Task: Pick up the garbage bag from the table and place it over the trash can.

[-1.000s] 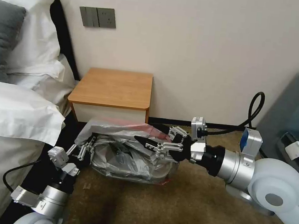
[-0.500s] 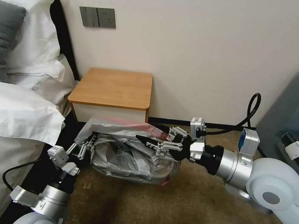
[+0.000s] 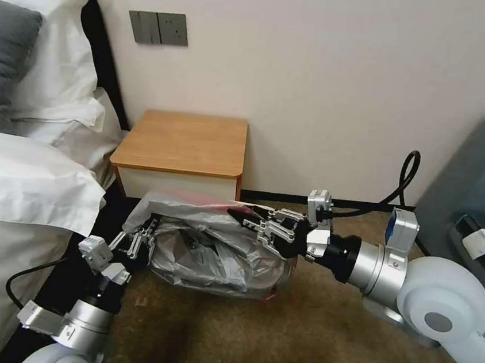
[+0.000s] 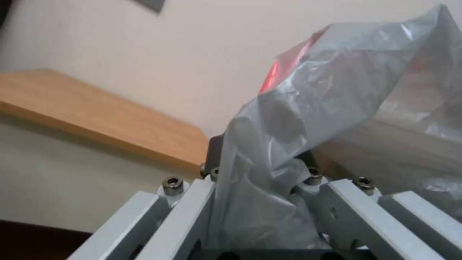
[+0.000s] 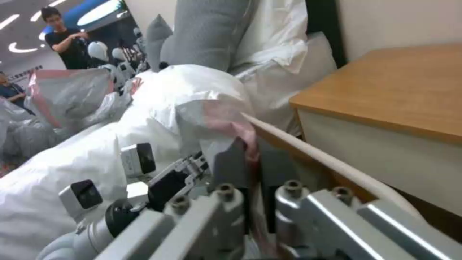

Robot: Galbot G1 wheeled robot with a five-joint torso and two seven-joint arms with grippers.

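one garbage bag (image 3: 212, 247) sat draped over one trash can (image 5: 332, 164) on the carpet (image 3: 295, 337) before the table's (image 3: 189, 141) front edge; the left gripper (image 3: 143, 239) and right gripper (image 3: 252, 223) each pinched its rim.

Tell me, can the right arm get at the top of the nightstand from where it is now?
Probably yes, but not freely. The nightstand top is bare and just beyond the right gripper, with nothing between. But that gripper is shut on the garbage bag draped over the bin, as is the left gripper.
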